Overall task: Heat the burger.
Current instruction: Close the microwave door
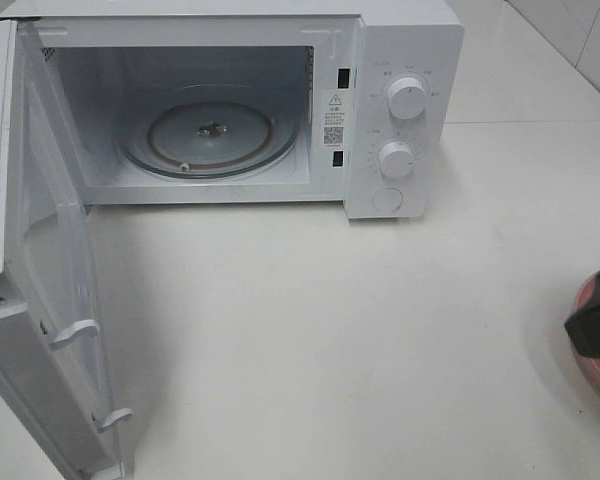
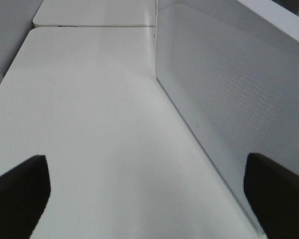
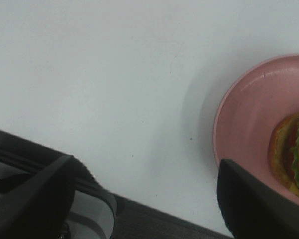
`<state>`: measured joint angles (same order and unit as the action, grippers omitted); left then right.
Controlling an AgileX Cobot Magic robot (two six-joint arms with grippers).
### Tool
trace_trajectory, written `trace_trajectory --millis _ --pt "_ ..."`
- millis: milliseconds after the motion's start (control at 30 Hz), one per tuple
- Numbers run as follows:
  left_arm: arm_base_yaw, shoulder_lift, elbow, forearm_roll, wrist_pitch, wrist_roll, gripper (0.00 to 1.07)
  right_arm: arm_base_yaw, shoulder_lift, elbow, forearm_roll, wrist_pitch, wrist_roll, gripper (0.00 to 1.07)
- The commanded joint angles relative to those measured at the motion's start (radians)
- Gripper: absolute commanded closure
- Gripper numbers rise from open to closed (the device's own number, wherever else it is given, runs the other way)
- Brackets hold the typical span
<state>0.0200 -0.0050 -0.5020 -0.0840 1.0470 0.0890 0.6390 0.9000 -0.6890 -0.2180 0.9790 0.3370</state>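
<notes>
Right now, microwave open, burger waiting on its pink plate.

Up top in the overhead view the door swings wide at the left edge, glass turntable bare inside. My right gripper hangs with its fingers spread wide over the white table, one finger overlapping the plate's rim at the lower right of my wrist view, burger just beside it. My left gripper is spread too, alongside the door's perforated panel.
</notes>
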Motion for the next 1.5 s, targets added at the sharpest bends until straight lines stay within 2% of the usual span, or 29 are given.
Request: trace_trajectory --millis 33,400,533,567,600,667,700,733,800,833,967,1267,1500 --pt "0.004 -0.02 0.003 -0.01 -0.012 -0.002 0.03 0.001 -0.066 -0.002 0.04 0.069 -0.035 0.31" --pt "0.004 -0.02 0.003 -0.01 -0.012 -0.002 0.03 0.001 -0.404 -0.001 0.033 0.255 -0.044 0.31" --pt "0.004 -0.02 0.003 -0.01 -0.012 -0.002 0.03 -0.016 -0.501 0.012 0.03 0.265 -0.047 0.31" --pt "0.004 -0.02 0.003 -0.01 -0.012 -0.002 0.03 -0.04 -0.534 0.02 0.031 0.265 -0.055 0.31" --pt "0.004 -0.02 0.003 -0.01 -0.012 -0.002 0.03 -0.111 -0.597 0.041 0.032 0.265 -0.091 0.31" --pt "0.004 -0.02 0.003 -0.01 -0.012 -0.002 0.03 -0.145 -0.622 0.05 0.033 0.263 -0.111 0.31" --pt "0.004 -0.02 0.003 -0.01 -0.012 -0.002 0.03 -0.229 -0.682 0.07 0.037 0.263 -0.156 0.31" --pt "0.004 -0.02 0.003 -0.01 -0.012 -0.002 0.03 -0.229 -0.682 0.07 0.037 0.263 -0.156 0.31" --pt "0.004 -0.02 0.003 -0.01 -0.012 -0.002 0.03 -0.324 -0.76 0.094 0.057 0.265 -0.194 0.31" --pt "0.004 -0.02 0.003 -0.01 -0.012 -0.002 0.03 -0.324 -0.76 0.094 0.057 0.265 -0.194 0.31" --pt "0.004 -0.02 0.003 -0.01 -0.012 -0.002 0.03 -0.448 -0.907 0.128 0.111 0.252 -0.22 0.31" --pt "0.004 -0.02 0.003 -0.011 -0.012 -0.002 0.03 -0.559 -0.929 0.137 0.115 0.227 -0.266 0.31" --pt "0.004 -0.02 0.003 -0.01 -0.012 -0.002 0.03 -0.569 -0.929 0.158 0.12 0.087 -0.282 0.31"
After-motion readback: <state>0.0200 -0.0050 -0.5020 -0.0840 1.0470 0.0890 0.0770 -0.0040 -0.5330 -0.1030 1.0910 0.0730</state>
